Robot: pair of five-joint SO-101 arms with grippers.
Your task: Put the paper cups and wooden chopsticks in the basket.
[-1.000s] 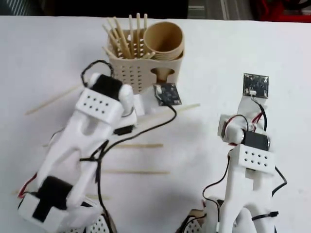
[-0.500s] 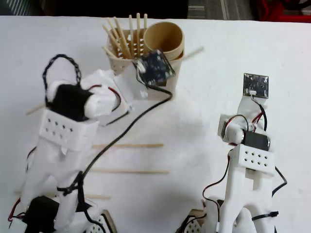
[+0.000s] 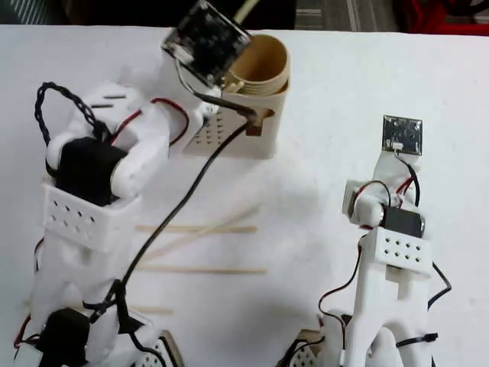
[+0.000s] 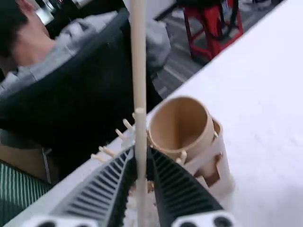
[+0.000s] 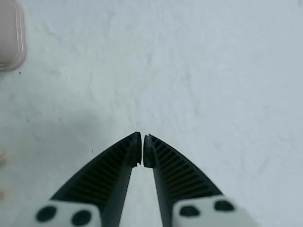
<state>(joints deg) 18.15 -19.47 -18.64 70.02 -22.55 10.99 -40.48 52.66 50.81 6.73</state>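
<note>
The left gripper is hanging directly above the basket, on the side away from the cups. Its ribbed jaws are pinching one wooden chopstick and holding it upright, so that the stick is rising well past the fingertips. In the high view the left arm's camera board is covering most of that side of the basket, with the stick's upper end poking out beyond the board.

The stacked paper cups are sitting inside the basket, mouth up, filling its right half. Beside them, in the left wrist view, the tips of several chopsticks already in the basket are sticking out just past the left gripper.

Four loose chopsticks are lying on the white table in front of the basket, towards the arms' bases. One is lying crosswise, a slanted one is crossing over it, a third is lying farther from the basket, and the farthest is partly hidden under the left arm.

The right gripper is hovering low over bare table, well to the right of the basket — its fingertips are all but touching, gripping nothing.
</note>
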